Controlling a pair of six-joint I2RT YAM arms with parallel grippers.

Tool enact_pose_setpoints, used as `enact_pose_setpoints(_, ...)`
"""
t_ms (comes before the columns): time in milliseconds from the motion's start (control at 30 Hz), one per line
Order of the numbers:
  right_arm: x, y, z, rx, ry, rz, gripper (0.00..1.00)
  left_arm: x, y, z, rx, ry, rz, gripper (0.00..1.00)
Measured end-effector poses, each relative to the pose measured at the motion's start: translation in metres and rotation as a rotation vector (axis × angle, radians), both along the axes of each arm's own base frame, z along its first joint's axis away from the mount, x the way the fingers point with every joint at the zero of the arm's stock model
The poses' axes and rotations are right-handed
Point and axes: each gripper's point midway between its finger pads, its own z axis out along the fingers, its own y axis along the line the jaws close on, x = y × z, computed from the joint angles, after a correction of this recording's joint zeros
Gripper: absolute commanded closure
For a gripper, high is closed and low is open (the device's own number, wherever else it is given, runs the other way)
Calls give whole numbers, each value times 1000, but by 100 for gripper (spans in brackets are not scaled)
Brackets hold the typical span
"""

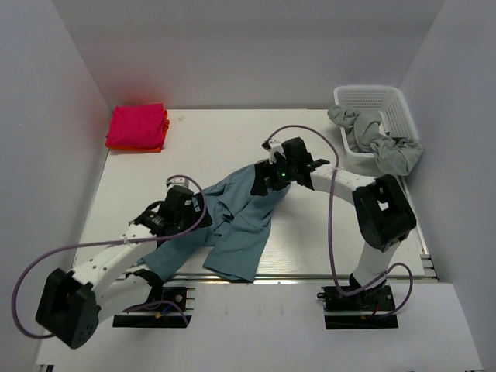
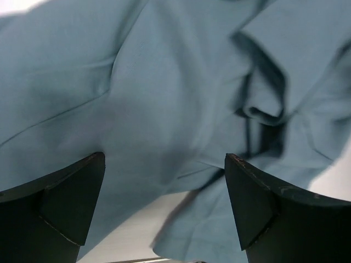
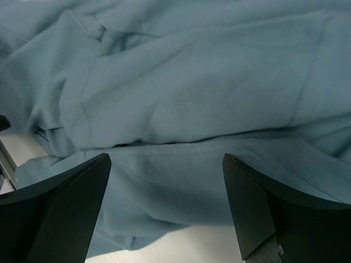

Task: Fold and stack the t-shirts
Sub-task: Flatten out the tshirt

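A dusty teal-blue t-shirt [image 1: 232, 225] lies crumpled across the table's middle, reaching to the front edge. My left gripper [image 1: 194, 203] hovers over its left part, jaws wide open, nothing held; the left wrist view shows folds of teal cloth [image 2: 181, 98] below the fingers [image 2: 71, 197]. My right gripper [image 1: 273, 177] stands open over the shirt's upper right corner, with a stitched hem [image 3: 181, 150] lying just under its spread fingers [image 3: 258, 203]. A folded pink t-shirt [image 1: 137, 125] rests on an orange one [image 1: 152, 147] at the back left. Grey t-shirts [image 1: 380, 139] spill from the basket.
A white lattice basket [image 1: 387, 102] stands at the back right corner. White walls enclose the table [image 1: 201, 147] on three sides. Bare tabletop shows between the pink stack and the teal shirt. Cables loop beside both arms.
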Motion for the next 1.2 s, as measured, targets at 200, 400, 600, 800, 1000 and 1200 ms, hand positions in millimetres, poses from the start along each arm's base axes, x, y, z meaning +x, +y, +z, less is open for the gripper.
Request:
enact_pose_setpoints(200,-5,10,-40,-1,150,-23,14,4,-3,-37,40,109,22,0)
enact_pose_setpoints(400,15,1,-50,-24,184,-151,14,34,-20,-50,25,86,-20,0)
enact_pose_setpoints(600,62,-52,-51,8,226,-373,17,99,-68,-45,-16,6,-172,0)
enact_pose_setpoints(800,102,-120,-50,-17,200,-563,15,151,-118,-33,-55,-61,-361,0)
enact_pose_setpoints(1000,99,-128,-21,-99,79,-514,10,159,-108,12,-7,-147,-346,0)
enact_pose_setpoints(1200,81,-116,63,-62,-149,-466,10,106,-46,44,45,-154,-125,0)
